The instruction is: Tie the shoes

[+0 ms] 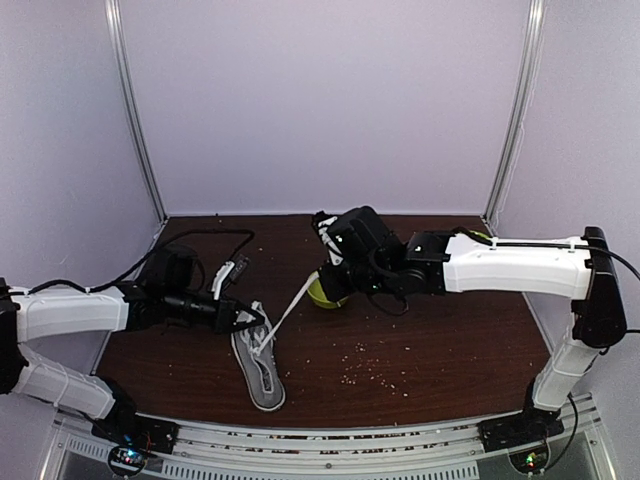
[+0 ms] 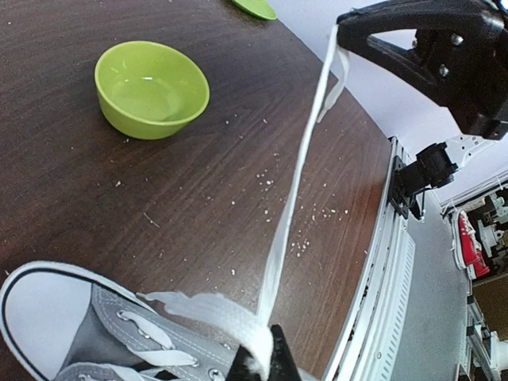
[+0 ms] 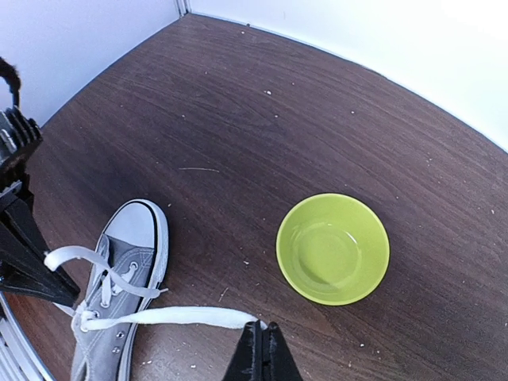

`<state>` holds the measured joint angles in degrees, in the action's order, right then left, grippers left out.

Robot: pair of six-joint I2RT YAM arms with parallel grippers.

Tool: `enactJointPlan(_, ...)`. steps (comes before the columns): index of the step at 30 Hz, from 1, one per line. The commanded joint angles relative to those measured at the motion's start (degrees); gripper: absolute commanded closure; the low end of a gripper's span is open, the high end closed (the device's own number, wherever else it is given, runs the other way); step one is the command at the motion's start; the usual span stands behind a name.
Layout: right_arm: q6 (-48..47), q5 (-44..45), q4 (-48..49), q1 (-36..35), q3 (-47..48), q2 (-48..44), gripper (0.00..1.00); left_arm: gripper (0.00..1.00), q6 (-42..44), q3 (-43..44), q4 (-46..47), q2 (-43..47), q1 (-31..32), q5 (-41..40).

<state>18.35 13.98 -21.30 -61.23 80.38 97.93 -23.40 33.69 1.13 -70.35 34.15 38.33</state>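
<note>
Lying on dark wood surface [image 1: 430, 330], left of centre: 1 grey sneaker [image 1: 264, 372], toe pointing away from arm bases, white rubber rim showing. White lace [image 1: 291, 307] runs taut from eyelets up and rightward. Left claw [image 1: 252, 322] low over lacing, closed tight, pinching lace at eyelets. Right claw [image 1: 322, 276] raised, closed tight on far end of lace, hanging over green bowl [image 1: 326, 294]. Bowl upright, near sneaker toe, not touching it. Pale crumbs [image 1: 365, 375] scattered on surface right of sneaker.
</note>
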Motion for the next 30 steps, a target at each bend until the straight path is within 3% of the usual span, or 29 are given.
enactJointPlan(1,-0.85,-2.15,2.68,0.32,1.84,-0.58,1.00,0.99,1.62,1.87,0.65,-1.82,0.07,0.16)
enactJointPlan(9,-1.30,-8.80,5.05,0.62,7.31,3.32,1.00,0.91,3.71,3.87,0.68,-5.75,0.04,0.44)
enactJointPlan(30,-1.39,-11.77,6.53,1.16,9.94,5.85,1.00,0.78,3.22,5.98,4.14,-11.98,0.09,2.55)
